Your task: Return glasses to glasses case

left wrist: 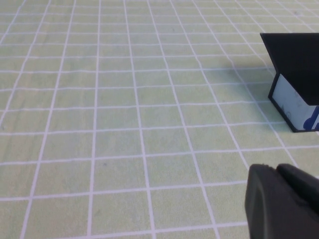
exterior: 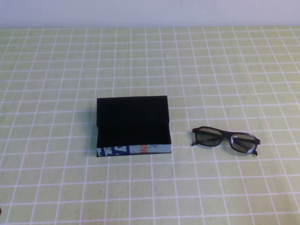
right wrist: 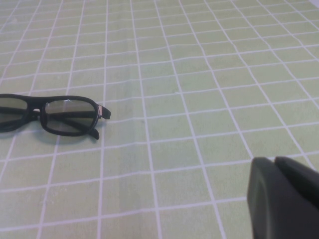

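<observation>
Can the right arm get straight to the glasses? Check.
Probably yes. The glasses lie folded on bare tablecloth, apart from the case, with nothing between them and the right gripper. Its jaws are shut and must open first. The left gripper sits well away from the case.

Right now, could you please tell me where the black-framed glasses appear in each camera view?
High view: the black-framed glasses with greyish lenses lie on the right of the black box-like glasses case, apart from it.
Left wrist view: not in it; only the case's corner and the left hand show.
Right wrist view: at the picture's left edge, far from the shut right hand.
Shared landmark: the green cloth with a white grid.
</observation>
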You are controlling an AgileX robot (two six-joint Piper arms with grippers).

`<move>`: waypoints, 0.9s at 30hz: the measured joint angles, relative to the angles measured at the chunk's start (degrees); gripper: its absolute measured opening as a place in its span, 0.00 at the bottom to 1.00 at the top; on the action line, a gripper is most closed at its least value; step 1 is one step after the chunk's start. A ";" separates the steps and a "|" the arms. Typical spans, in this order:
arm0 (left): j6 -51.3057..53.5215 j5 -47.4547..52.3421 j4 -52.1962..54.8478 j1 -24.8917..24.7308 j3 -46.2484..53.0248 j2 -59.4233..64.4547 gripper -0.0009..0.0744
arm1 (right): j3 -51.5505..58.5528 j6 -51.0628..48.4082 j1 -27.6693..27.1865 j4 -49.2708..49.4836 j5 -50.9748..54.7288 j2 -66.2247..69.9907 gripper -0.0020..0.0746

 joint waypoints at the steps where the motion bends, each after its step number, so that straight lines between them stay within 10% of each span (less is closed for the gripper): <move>1: 0.00 0.00 0.10 0.00 0.00 0.00 0.01 | 0.00 0.00 0.00 0.00 0.00 0.00 0.00; 11: 0.00 -3.28 0.25 0.00 0.00 0.00 0.01 | 0.00 0.00 0.00 0.13 -2.76 0.00 0.00; 27: 0.00 -35.08 0.46 0.00 0.11 0.00 0.01 | 0.00 0.00 0.00 0.34 -40.40 0.00 0.00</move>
